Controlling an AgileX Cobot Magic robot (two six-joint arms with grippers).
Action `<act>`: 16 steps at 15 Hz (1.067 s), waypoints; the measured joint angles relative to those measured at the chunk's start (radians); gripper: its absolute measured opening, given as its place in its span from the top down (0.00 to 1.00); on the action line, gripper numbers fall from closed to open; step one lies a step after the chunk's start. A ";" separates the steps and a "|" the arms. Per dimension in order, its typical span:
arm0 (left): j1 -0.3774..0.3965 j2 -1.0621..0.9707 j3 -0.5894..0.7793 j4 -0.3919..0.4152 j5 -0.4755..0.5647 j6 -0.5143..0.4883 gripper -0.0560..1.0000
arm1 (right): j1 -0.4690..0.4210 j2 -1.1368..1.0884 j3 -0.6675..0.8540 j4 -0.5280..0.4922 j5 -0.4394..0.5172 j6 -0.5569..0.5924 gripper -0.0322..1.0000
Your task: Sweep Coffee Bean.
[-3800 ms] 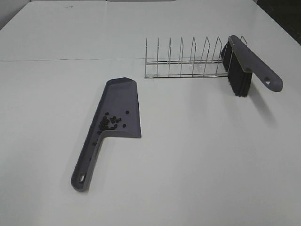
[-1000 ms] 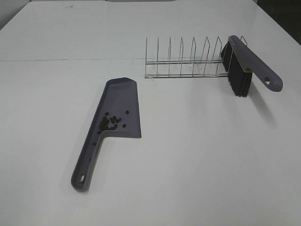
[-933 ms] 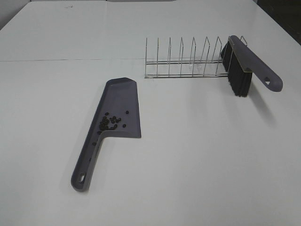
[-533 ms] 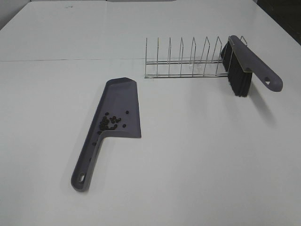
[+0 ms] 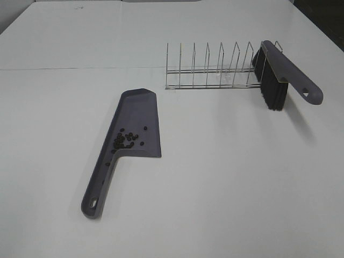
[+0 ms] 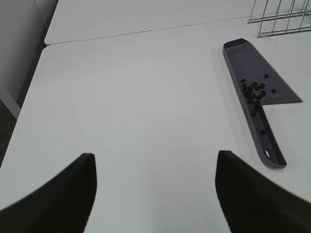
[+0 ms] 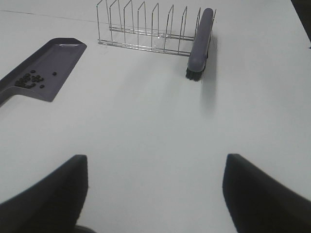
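Exterior high view: white bench [image 5: 226, 177] carries three things. Grey-purple dustpan [image 5: 138, 121] lies flat left of the bench's middle, handle toward the near edge, flat blade end toward the far edge. Coffee beans [image 5: 127, 138], a small dark cluster, sit inside the pan near where the blade narrows into the handle; a couple sit further down the handle channel. Wire rack [image 5: 212, 67] stands upright toward the far right side of the bench. Brush [image 5: 279, 75] leans at the rack's right end, black bristles down touching the bench, grey-purple handle tilted toward the right edge. Dustpan and brush well apart. No arms visible in this view.

Left wrist view: left gripper [image 6: 155, 189] hangs above bare bench, jaws spread wide, nothing between them. Both dark fingers [image 6: 53, 194] show at the frame border. Dustpan [image 6: 252, 63] lies well away from the jaws, beans [image 6: 253, 92] clustered in it, a few along the handle. Rack [image 6: 282, 19] corner just visible beyond the pan.

Right wrist view: right gripper [image 7: 155, 191] also over bare bench, jaws spread, holding nothing. Brush [image 7: 200, 41] rests against the rack [image 7: 146, 26] end, bristles on the bench. Dustpan [image 7: 46, 65] with beans [image 7: 30, 80] off to the other side, well apart from the jaws.
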 joint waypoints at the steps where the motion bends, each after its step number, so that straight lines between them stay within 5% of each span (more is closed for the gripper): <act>1: 0.001 0.000 0.000 0.000 0.000 0.000 0.35 | 0.000 0.000 0.000 0.000 0.000 0.000 0.35; 16: -0.018 -0.002 0.000 0.000 0.000 0.000 0.35 | 0.000 0.000 0.000 0.000 0.000 0.000 0.35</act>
